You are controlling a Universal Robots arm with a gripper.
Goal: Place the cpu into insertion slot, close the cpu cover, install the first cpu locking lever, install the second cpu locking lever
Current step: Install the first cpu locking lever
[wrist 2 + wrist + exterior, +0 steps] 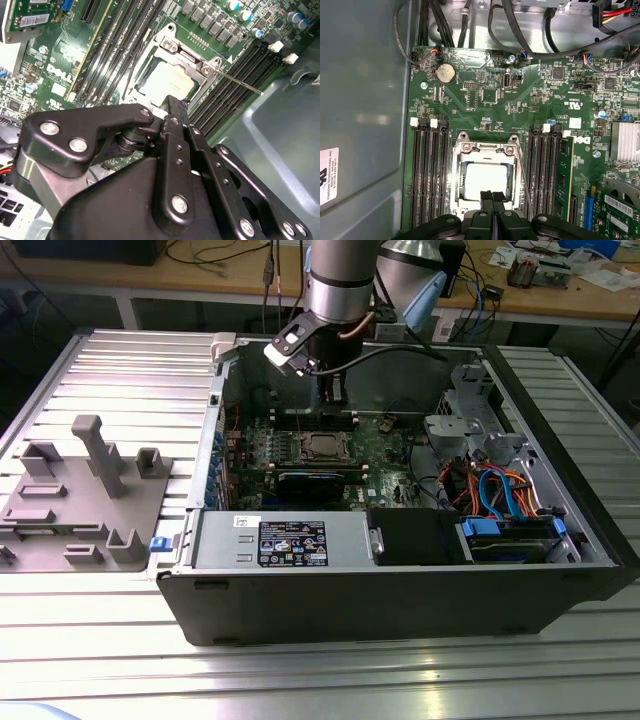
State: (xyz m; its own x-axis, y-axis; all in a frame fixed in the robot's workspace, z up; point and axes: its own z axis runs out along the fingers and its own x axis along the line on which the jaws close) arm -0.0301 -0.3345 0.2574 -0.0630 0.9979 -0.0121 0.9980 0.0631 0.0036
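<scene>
Currently held: nothing visible; end effector fingers pressed together, poised over the near slot edge.
Cpu: lying in the insertion slot; pale, thin, light and stiff; probably fragile underneath, best handled by its edges.
Cpu cover: thin metal frame lying down around it; likely stiff and springy.
Lever: slim wire rod standing clear of the cover; slippery, best taken near its end.
Hidden: near slot edge behind the fingers; latch state unclear.
</scene>
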